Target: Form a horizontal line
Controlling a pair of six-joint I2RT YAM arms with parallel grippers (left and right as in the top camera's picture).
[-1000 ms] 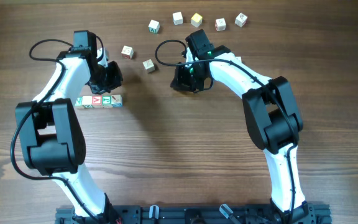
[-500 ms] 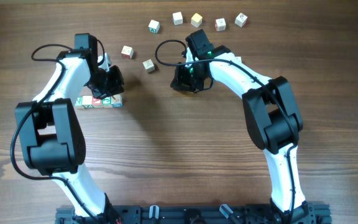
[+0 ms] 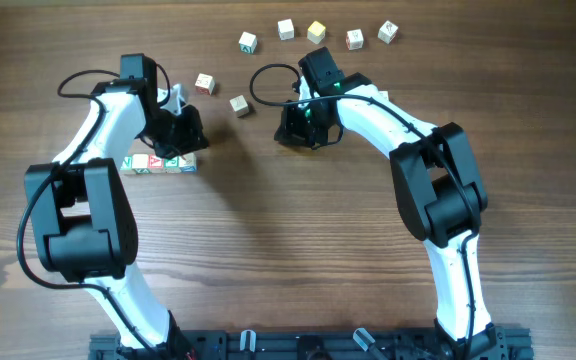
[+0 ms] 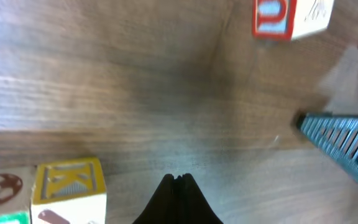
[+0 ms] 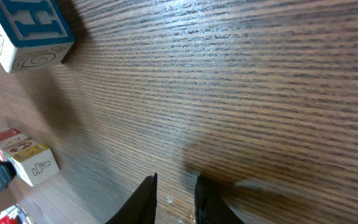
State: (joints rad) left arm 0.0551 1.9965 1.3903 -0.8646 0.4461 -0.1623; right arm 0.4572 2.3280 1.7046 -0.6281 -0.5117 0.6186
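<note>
On the wooden desk (image 3: 288, 250) the line (image 3: 160, 163) lies left of centre: five white letter cubes in a short straight row, side by side and touching, running left to right, with green and red printed tops. Its left end sits at the edge of the white left arm (image 3: 103, 110).

Just beyond the row's right half hangs the left claw (image 3: 179, 138). It is clenched: in the wrist view its black tips (image 4: 169, 196) meet with nothing between them. Whether it touches the row I cannot tell. Left of the tips in that view stands a K cube (image 4: 67, 190), its face framed in yellow.

Across the desk, well apart from the row, the right claw (image 3: 302, 130) points down at bare wood. Its fingers (image 5: 145, 199) stand a little parted, a slim strip of wood grain showing between them, and they grasp nothing.

Further on, between the two claws, are two loose cubes (image 3: 239, 104), the other up and to the left of the one marked. At the far edge five more cubes (image 3: 316, 32) are scattered in a loose arc
</note>
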